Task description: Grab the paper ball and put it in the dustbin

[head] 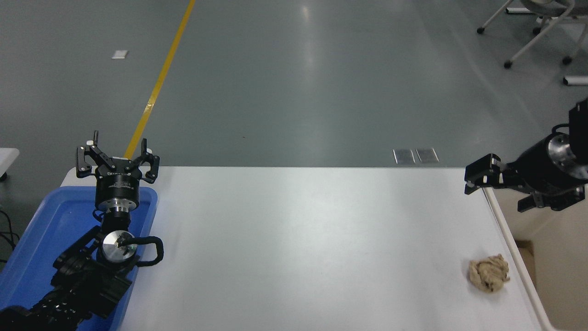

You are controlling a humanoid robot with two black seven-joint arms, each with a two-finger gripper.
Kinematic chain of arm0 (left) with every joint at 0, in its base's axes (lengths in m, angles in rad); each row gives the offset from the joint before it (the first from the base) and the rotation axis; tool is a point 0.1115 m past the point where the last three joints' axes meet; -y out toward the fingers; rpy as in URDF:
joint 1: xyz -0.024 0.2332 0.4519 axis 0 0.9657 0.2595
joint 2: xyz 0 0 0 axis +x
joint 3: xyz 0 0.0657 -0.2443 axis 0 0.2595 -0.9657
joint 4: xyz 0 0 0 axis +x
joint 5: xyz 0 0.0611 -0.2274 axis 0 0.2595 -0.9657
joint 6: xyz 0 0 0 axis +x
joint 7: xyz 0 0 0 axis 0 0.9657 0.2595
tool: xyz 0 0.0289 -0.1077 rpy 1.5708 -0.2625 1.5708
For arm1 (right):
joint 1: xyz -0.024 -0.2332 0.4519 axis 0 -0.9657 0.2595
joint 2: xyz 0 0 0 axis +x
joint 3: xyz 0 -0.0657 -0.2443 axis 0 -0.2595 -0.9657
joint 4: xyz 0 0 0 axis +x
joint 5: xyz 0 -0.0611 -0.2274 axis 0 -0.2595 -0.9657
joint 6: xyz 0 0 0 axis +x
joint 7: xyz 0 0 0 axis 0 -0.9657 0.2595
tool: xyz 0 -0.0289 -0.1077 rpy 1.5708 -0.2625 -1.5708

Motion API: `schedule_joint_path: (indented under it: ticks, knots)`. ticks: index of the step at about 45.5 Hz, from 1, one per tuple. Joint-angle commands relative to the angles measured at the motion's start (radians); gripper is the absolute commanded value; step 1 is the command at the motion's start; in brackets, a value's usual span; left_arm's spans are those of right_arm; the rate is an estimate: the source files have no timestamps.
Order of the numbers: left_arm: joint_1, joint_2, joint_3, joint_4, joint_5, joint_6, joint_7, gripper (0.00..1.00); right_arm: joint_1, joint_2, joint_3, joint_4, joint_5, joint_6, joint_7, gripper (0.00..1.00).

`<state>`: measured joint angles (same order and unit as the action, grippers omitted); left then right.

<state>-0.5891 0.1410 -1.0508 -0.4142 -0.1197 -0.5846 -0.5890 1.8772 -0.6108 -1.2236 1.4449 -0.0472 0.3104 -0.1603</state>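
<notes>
The paper ball (489, 274), a crumpled tan-brown wad, lies on the white table (303, 239) near its right edge. The dustbin (551, 257), cream-beige, stands right beside the table on the right; its thick rim (504, 229) runs along the table edge. My right gripper (500, 191) comes in from the right edge, raised over the table's far right corner and the bin rim, well beyond the ball. It is open and empty. My left gripper (117, 158) is parked at the lower left, open and empty, pointing away over the blue tray.
A shallow blue plastic tray (55, 225) sits at the table's left end under the left arm. Beyond the table is grey floor with a yellow line (161, 78). Wheeled chair legs (537, 37) stand at the top right.
</notes>
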Motion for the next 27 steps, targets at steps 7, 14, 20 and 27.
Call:
schedule_joint_path:
  ticks: [7, 14, 20, 27]
  knots:
    - [-0.001, 0.000, 0.000, 0.000, 0.000, 0.000, 0.000, 0.99, -0.524, -0.015, 0.206, -0.211, 0.004, -0.197, -0.001, 1.00]
    - [0.000, 0.000, 0.000, 0.000, -0.002, 0.000, 0.000, 0.99, -0.633, -0.010, 0.289, -0.258, 0.004, -0.240, -0.002, 1.00]
    - [0.000, 0.002, 0.000, 0.002, -0.002, 0.000, 0.000, 0.99, -0.700, -0.006, 0.338, -0.313, 0.007, -0.292, -0.002, 1.00]
    - [0.000, 0.000, 0.000, 0.000, -0.002, 0.000, 0.000, 0.99, -0.751, -0.003, 0.360, -0.386, 0.078, -0.327, -0.001, 1.00]
